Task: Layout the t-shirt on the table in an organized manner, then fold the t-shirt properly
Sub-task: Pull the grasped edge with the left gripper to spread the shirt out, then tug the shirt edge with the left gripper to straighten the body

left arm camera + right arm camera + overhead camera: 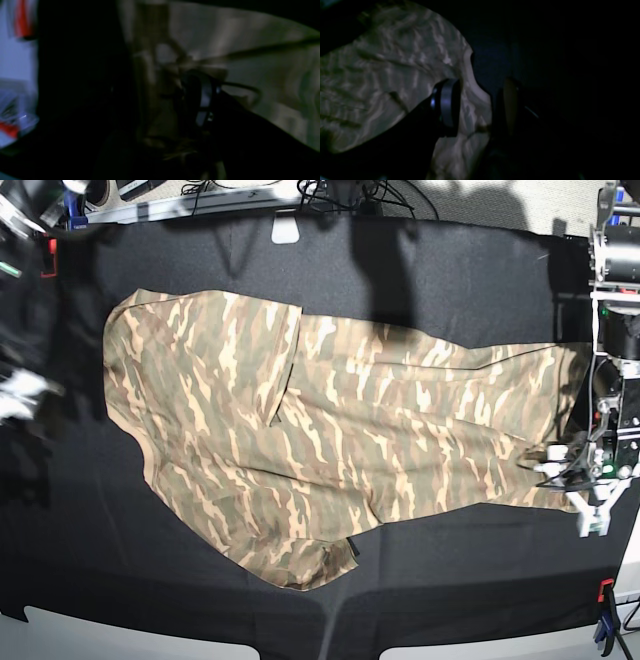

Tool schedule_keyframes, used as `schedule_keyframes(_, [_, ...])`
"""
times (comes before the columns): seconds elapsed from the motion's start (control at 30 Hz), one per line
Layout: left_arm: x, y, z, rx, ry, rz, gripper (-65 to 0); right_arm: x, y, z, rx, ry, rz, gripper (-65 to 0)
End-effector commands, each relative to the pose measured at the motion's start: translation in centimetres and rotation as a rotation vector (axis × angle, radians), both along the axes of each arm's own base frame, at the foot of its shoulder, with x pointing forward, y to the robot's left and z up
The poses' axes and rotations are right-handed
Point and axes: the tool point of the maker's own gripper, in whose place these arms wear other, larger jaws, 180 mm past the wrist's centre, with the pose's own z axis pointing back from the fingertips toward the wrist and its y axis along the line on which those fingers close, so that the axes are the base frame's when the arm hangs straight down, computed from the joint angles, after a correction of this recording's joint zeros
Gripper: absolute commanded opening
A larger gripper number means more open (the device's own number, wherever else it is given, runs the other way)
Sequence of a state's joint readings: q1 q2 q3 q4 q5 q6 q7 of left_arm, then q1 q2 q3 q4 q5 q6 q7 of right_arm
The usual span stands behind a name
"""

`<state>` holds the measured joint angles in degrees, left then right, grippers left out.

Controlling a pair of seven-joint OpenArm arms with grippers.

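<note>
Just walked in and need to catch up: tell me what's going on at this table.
A two-armed robot is laying out a camouflage t-shirt on the black table. The shirt lies spread across the middle but still wrinkled, with one sleeve folded over. The left gripper sits at one end of the shirt; its wrist view is blurred but still shows a jaw over the fabric. The right gripper is open, its fingers high above the fabric's edge at the other end. No folding has started.
</note>
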<state>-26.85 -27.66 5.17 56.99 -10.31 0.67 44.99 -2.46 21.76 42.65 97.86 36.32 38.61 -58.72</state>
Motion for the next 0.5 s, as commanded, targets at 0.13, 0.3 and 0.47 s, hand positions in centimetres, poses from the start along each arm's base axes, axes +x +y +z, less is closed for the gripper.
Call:
schedule_keyframes(0.13, [1.3,-0.2,1.7,-0.01,-0.047,0.001,-31.9,2.2,-0.8,-4.7,0.033,0.091,-0.05,-38.1])
schedule_keyframes(0.3, [1.7,-2.4,1.1,-0.045,-0.047,-0.018,-31.9,1.3,-0.8,-9.1,0.152,0.233,-0.076,-38.1])
schedule_keyframes(0.47, [2.0,-4.5,0.6,-0.077,-0.046,-0.036,-31.9,0.2,1.0,-11.2,0.266,0.293,-0.029,-38.1])
